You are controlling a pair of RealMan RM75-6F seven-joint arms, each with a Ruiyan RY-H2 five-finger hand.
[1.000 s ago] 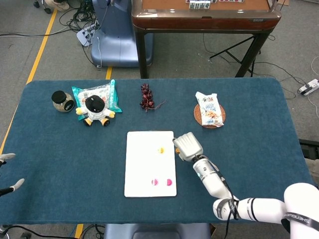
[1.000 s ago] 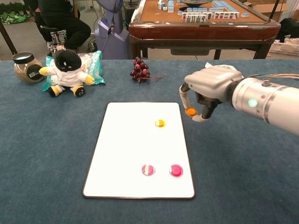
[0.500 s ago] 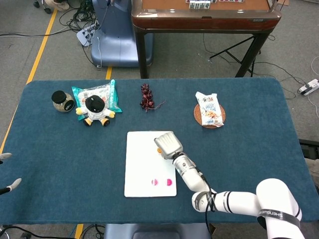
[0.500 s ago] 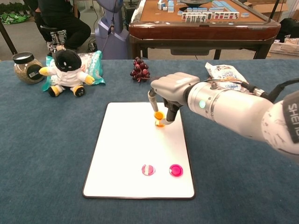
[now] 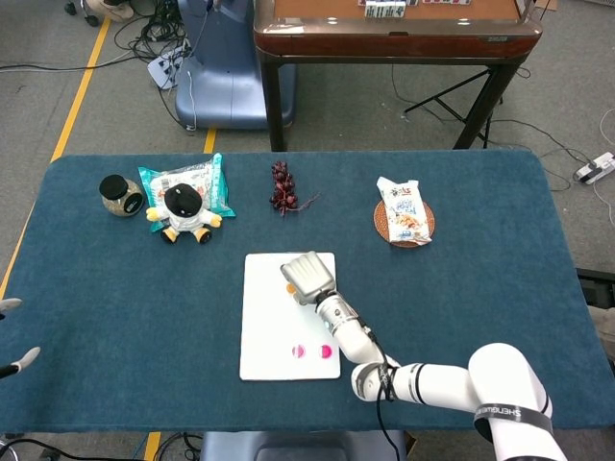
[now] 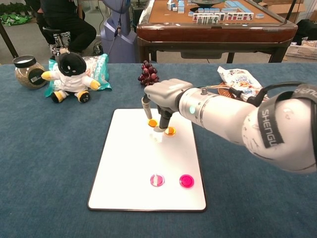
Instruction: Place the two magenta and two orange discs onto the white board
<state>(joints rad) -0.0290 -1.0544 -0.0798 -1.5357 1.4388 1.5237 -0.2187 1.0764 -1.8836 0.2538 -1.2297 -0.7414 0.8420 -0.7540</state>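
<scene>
The blue-clothed table (image 6: 49,163) carries the flat white rectangular board (image 6: 129,168). Over its upper half the right robot hand (image 6: 157,105) pinches a small orange disc (image 6: 152,122) — just beside the other orange disc (image 6: 170,131) lying on the board. Two magenta discs (image 6: 172,180) sit near the lower edge. The left robot hand (image 5: 12,336) shows only spread fingertips, holding nothing. The discs look light, rigid and slick — best pinched by the rim.

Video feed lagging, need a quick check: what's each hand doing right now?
Right hand: pinching an orange disc over the white board.
Left hand: only fingertips show at the frame edge; open and empty.
</scene>
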